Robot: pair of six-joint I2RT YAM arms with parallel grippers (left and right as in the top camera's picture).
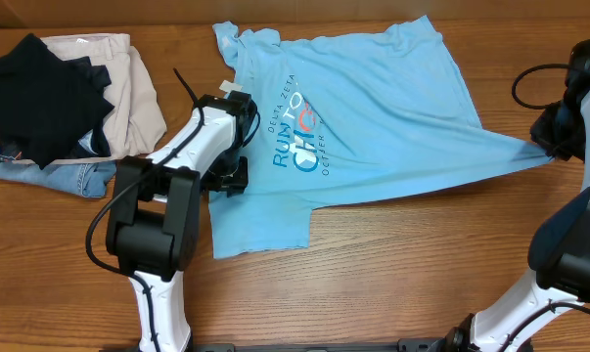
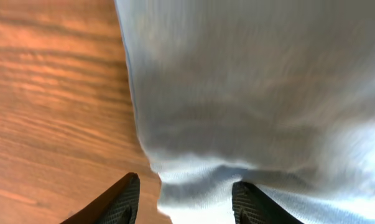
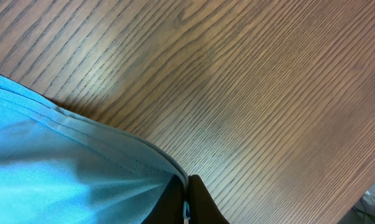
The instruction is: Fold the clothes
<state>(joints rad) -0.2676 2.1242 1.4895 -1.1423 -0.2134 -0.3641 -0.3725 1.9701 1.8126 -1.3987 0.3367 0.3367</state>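
Here, at the far left of the table [image 1: 373,284], a black garment [image 1: 40,93], beige trousers [image 1: 138,88] and blue denim [image 1: 65,176] lie piled. Next, the left gripper [image 1: 234,178] stands at the left edge of the sky-blue T-shirt [image 1: 373,108], jaws parted, cloth loose between them. The T-shirt lies spread mid-table, print up. Its right corner is drawn to a point, pinched in the clenched right gripper [image 1: 552,147]. No fold looks made; the folding seems all ahead.
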